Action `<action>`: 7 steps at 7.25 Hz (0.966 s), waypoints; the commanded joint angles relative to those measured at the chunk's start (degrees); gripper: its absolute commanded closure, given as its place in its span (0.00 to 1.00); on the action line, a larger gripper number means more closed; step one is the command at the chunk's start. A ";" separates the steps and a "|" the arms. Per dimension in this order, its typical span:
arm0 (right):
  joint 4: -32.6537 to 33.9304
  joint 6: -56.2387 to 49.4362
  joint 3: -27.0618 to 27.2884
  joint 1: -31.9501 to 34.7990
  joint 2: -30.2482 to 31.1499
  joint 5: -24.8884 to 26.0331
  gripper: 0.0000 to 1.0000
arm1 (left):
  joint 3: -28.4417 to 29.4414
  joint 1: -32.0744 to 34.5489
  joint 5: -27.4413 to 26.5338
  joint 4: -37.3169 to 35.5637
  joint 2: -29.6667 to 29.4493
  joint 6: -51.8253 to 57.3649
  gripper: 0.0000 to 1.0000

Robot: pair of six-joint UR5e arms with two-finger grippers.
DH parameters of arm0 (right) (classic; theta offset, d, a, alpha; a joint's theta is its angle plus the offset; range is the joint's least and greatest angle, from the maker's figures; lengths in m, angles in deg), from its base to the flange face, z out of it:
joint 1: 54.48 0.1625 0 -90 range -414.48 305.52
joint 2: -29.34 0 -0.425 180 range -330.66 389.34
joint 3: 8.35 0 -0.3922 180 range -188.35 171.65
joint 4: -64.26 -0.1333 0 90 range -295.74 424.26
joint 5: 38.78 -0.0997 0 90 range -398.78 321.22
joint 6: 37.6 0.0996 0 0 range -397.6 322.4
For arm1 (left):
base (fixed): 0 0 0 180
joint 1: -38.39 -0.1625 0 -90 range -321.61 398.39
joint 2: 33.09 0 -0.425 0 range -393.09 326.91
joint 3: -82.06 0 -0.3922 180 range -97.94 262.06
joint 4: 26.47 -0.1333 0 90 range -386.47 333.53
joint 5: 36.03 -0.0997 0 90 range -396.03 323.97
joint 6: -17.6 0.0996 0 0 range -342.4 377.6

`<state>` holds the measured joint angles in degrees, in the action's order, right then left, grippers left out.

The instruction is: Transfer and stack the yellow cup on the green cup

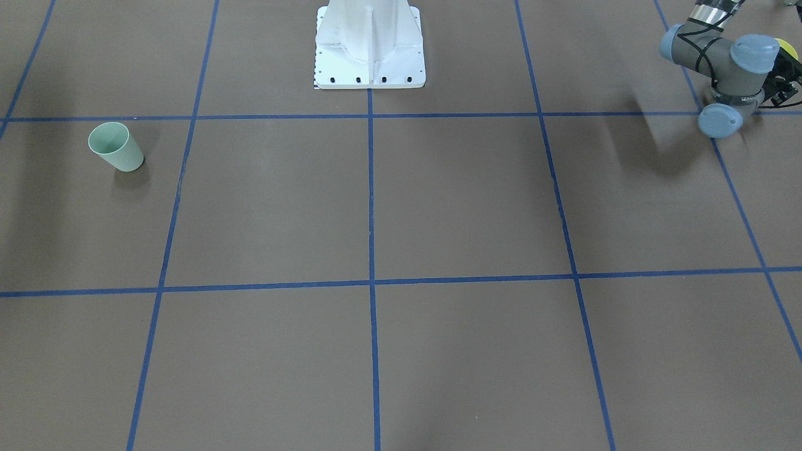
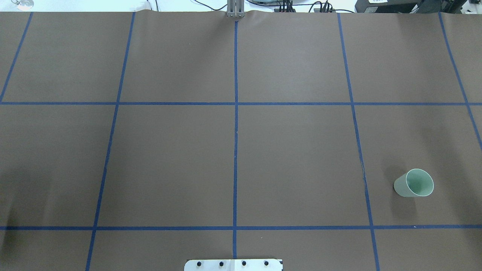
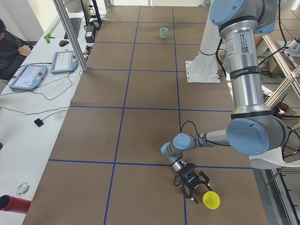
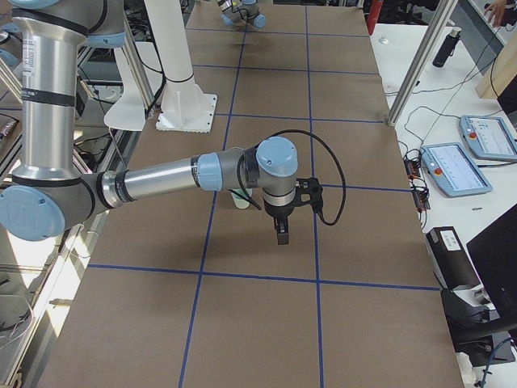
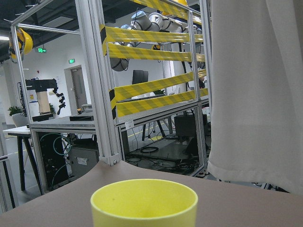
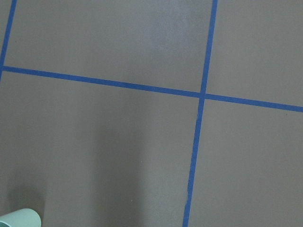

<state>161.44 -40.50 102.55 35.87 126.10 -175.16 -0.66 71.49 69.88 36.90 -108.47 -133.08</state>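
The yellow cup (image 3: 211,200) stands upright on the bench (image 2: 293,162), close to the corner where the robot's own edge meets the bench's left end. The left arm (image 3: 243,93) bends down to it, and the left claw (image 3: 198,188) lies low over the bench, about level with it. Its fingers are spread and released, holding nothing. The cup sits just past the fingertips, and whether they touch it I cannot tell. In the left wrist view the cup's rim fills the lower middle, mouth up.

The green cup (image 2: 414,183) stands upright, mouth up, toward the right end of the bench and nearer the robot's edge than the far edge. It is well apart from the yellow cup, with nearly the whole length of the bench between them.

The right arm (image 4: 161,182) reaches out over the bench near the green cup, which peeks out from behind its forearm in the right side view. The right claw (image 4: 280,234) points down, above the bench and near that cup. It shows only from the side, so I cannot tell whether it is released or clenched. In the right wrist view the green cup's rim shows at the lower left corner.

Blue tape lines (image 2: 235,113) divide the bench into squares, and the white base (image 1: 369,47) stands at the middle of the robot's edge.
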 commanded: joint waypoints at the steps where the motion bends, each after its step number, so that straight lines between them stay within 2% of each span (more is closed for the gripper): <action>1: 0.20 0.00 -0.07 0.00 0.01 -0.03 0.01 | -0.07 -0.66 1.76 0.17 -0.03 0.21 0.00; 7: 0.29 0.00 0.02 0.00 0.01 -0.03 0.01 | 2.04 -1.10 3.87 -0.18 1.20 0.39 0.00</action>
<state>161.73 -40.50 102.57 35.87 126.11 -175.19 1.05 70.42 73.69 36.72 -107.47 -132.78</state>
